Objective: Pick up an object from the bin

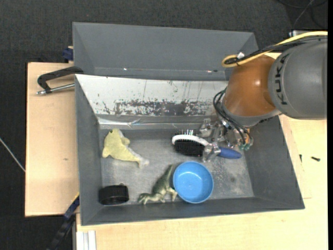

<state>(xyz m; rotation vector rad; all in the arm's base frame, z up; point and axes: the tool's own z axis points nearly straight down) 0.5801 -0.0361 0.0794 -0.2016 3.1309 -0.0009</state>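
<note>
Metal bin (156, 51), bristly brush (188, 146) beside end effector (213, 141)

The tool (211, 141) hides part of the black hairbrush (186, 146)

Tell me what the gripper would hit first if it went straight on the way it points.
Most likely the black brush, near its blue handle, which lies directly below the gripper. Depth is unclear, so it may already touch.
</note>
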